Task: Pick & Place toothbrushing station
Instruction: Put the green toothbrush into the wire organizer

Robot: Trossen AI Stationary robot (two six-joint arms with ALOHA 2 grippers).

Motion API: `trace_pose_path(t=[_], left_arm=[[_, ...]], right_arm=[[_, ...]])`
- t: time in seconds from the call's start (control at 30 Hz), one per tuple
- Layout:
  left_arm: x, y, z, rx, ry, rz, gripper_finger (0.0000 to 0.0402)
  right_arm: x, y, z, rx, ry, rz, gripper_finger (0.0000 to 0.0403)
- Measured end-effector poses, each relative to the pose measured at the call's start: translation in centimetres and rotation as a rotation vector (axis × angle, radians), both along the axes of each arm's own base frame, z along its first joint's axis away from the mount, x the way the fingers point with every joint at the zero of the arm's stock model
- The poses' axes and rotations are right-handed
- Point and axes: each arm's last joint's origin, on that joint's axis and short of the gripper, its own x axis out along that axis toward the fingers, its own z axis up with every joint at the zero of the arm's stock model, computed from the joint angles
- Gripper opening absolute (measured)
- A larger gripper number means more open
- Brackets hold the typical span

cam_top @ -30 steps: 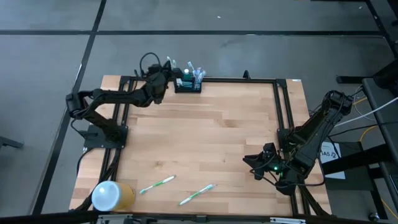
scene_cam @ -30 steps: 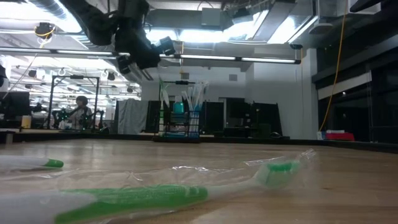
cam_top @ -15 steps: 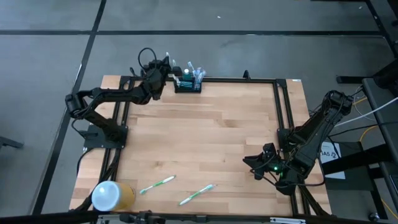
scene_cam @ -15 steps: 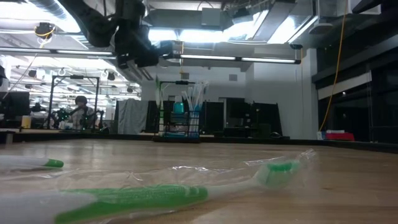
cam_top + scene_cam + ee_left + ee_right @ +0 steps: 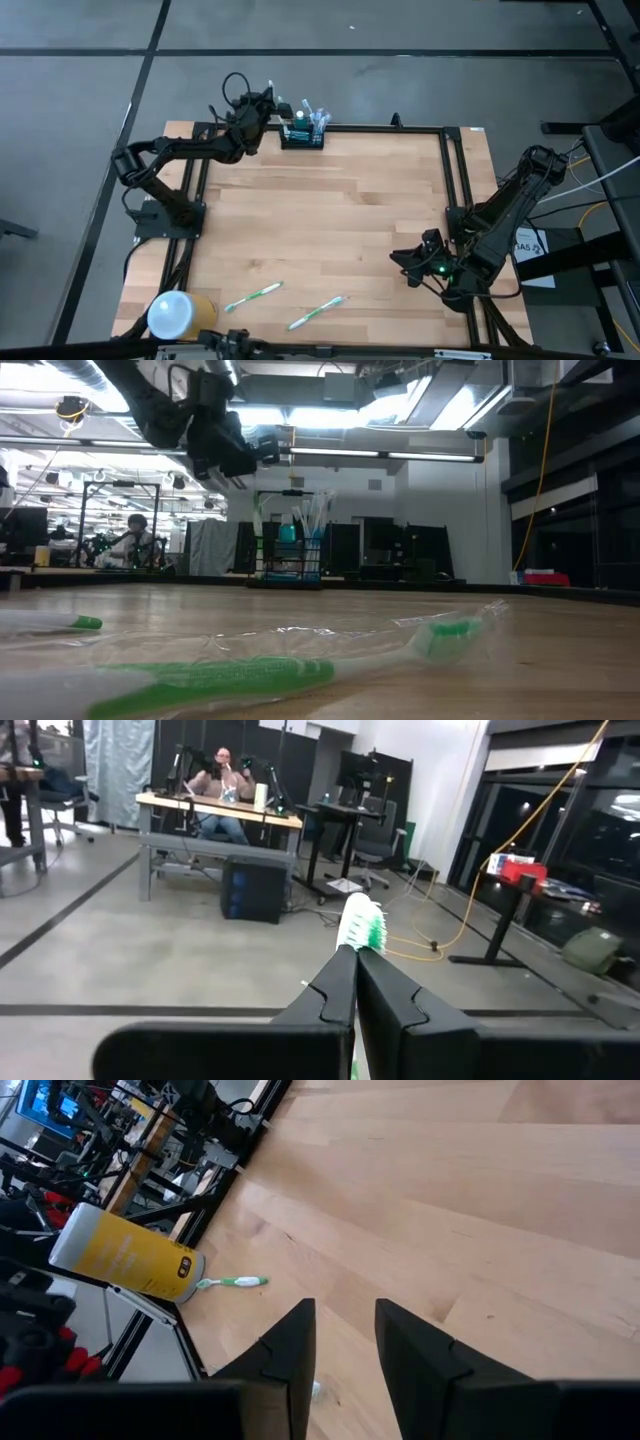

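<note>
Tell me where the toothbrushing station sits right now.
In the high view the toothbrushing station stands at the table's far edge, left of centre, with the left gripper just to its left.

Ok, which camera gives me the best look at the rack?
The low view: the rack stands side-on at the table's far edge, its upright brushes visible. The high view shows it small, from above, beside the left gripper. Neither wrist view shows it.
</note>
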Motion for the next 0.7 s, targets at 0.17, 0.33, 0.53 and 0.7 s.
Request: trace_pose_path(t=[0.17, 0.33, 0.53, 0.7], left_arm=[[1.0, -0.9, -0.5, -0.009, 0.011, -0.024, 0.0001], [1.7, -1.4, -1.2, -0.026, 0.032, -0.030, 0.0001], [2.5, -1.8, -2.7, -0.065, 0.038, -0.018, 0.0001], [3.1, -2.0, -3.8, -0.093, 0.020, -0.017, 0.0001]], right_arm=[[0.2, -0.1, 0.0, 0.011, 0.009, -0.003, 0.0110], [0.2, -0.1, 0.0, 0.009, 0.010, -0.004, 0.0110], [0.2, -0.1, 0.0, 0.007, 0.012, -0.004, 0.0110], [0.2, -0.1, 0.0, 0.007, 0.012, -0.004, 0.0110]])
